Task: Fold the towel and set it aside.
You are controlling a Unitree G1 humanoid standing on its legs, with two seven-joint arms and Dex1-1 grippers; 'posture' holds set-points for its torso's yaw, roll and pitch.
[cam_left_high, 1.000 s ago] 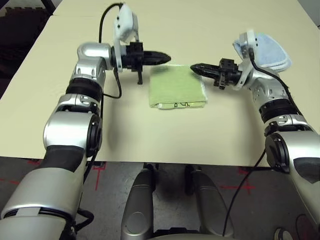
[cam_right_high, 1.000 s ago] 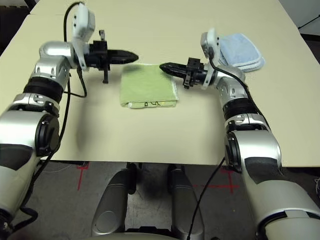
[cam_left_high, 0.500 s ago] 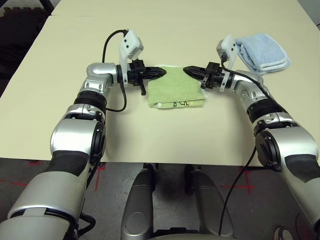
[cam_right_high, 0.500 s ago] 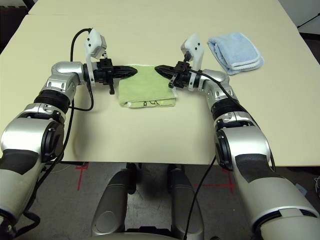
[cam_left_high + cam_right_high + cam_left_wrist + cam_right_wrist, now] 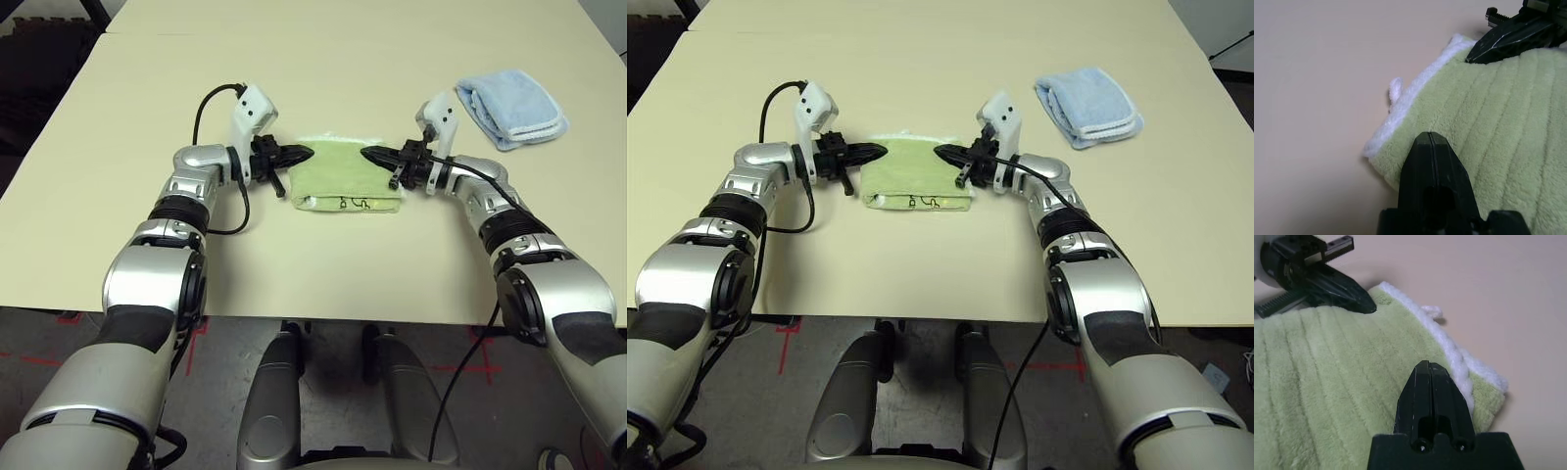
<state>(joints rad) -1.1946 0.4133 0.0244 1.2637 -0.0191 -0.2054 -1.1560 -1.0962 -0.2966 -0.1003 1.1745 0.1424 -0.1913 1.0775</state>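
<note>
We see the left gripper, two tapered black fingers [image 5: 298, 155], fully closed, tips over the far left part of the towel; no cloth shows pinched between them. The right gripper, the same black pointed pair [image 5: 378, 157], is also closed, over the far right part, facing the left one with a gap between. We can't tell if either presses down or just hovers.

Between and below the tips, on the robot's side, lies the light green terry-cloth towel with white edging and a dark mark [image 5: 345, 186], folded into a compact pad. Beyond the right gripper, well apart, sits the light blue folded cloth [image 5: 514, 106]. All on the pale cream tabletop [image 5: 343, 264].

Folding looks about done; setting aside remains, in our judgement. Risks: if the tips press and drag unevenly, the pad likely twists or the top layer slides off the lower ones. If they push too lightly, they skim over the plush and nothing moves. If they dig in too hard, the cloth may bunch or the far white edge ruck up. Lifting by one layer only could undo the fold. If we push it far out past the right gripper, it could run into the blue cloth.
</note>
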